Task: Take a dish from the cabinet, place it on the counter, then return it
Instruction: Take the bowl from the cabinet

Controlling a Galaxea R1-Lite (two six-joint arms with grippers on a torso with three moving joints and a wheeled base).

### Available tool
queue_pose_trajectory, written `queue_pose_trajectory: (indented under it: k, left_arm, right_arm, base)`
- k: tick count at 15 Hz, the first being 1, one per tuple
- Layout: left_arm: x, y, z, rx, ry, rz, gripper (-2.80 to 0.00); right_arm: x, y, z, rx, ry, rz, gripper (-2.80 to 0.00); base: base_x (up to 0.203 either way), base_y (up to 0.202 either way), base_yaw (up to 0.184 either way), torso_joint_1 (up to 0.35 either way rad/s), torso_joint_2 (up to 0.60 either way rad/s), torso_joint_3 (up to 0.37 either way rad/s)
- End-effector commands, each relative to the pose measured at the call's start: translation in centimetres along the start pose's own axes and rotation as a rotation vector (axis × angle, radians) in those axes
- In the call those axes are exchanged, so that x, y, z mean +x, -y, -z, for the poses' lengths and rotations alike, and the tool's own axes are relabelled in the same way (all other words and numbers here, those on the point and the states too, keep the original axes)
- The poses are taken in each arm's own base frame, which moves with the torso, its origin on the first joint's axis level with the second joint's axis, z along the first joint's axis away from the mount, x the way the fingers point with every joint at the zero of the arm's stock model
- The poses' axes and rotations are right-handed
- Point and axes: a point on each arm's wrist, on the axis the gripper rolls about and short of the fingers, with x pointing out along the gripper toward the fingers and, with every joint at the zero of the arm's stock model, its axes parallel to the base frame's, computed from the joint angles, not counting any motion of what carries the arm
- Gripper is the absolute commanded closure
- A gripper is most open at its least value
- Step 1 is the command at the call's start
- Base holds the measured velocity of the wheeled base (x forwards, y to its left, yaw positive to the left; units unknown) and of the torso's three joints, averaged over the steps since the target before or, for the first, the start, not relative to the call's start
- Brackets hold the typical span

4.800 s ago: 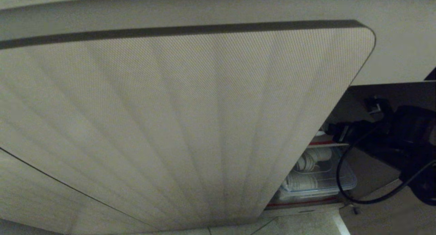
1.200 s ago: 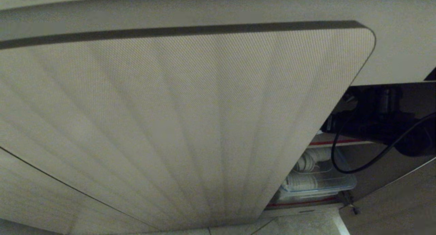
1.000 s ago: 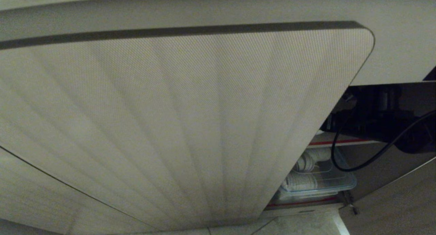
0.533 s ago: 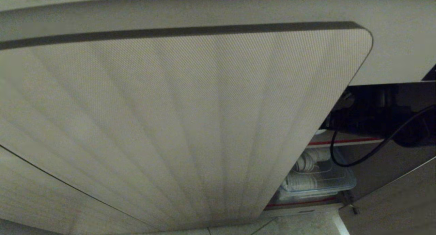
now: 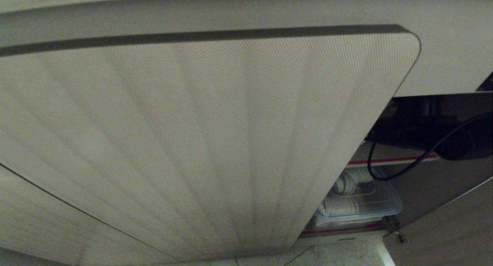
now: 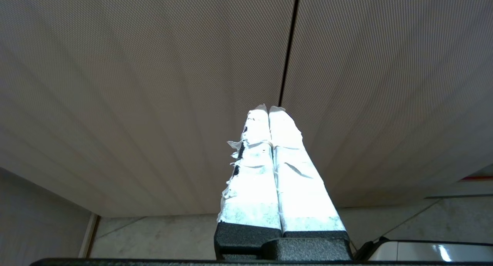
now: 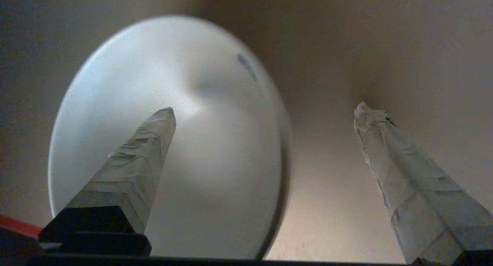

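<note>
Dish point(image 7: 215, 150) on cabinet shelf, right gripper point(image 7: 265, 108) jaws wide astride its rim

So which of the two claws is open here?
The right claw: its fingers stand wide apart around the white dish's rim. The left claw is shut, parked facing the fluted doors.

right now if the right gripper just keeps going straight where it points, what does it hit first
Probably the dish. The right gripper is open, with one finger across the white dish's face and the other off to its side. Depth is unclear, so its rim edge may meet first; behind it is the cabinet wall.
</note>
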Motion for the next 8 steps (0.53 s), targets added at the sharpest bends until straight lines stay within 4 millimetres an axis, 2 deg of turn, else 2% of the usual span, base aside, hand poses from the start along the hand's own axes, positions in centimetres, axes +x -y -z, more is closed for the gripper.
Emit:
queue_pose_trajectory:
  k: [1,8]
  left_arm:
    - [0.00,0.00,0.00,0.000,0.000,-0.001,0.00]
    - [0.00,0.00,0.00,0.000,0.000,-0.001,0.00]
  right_arm:
    - [0.52,0.10,-0.32,0.020,0.009,-0.003,-2.80]
    - [0.37,-0.17,-0.97,0.026,0.003,-0.015,-2.80]
  base:
    - [0.000,0.000,0.000,0.000,0.00,0.000]
    - [0.000,0.000,0.000,0.000,0.00,0.000]
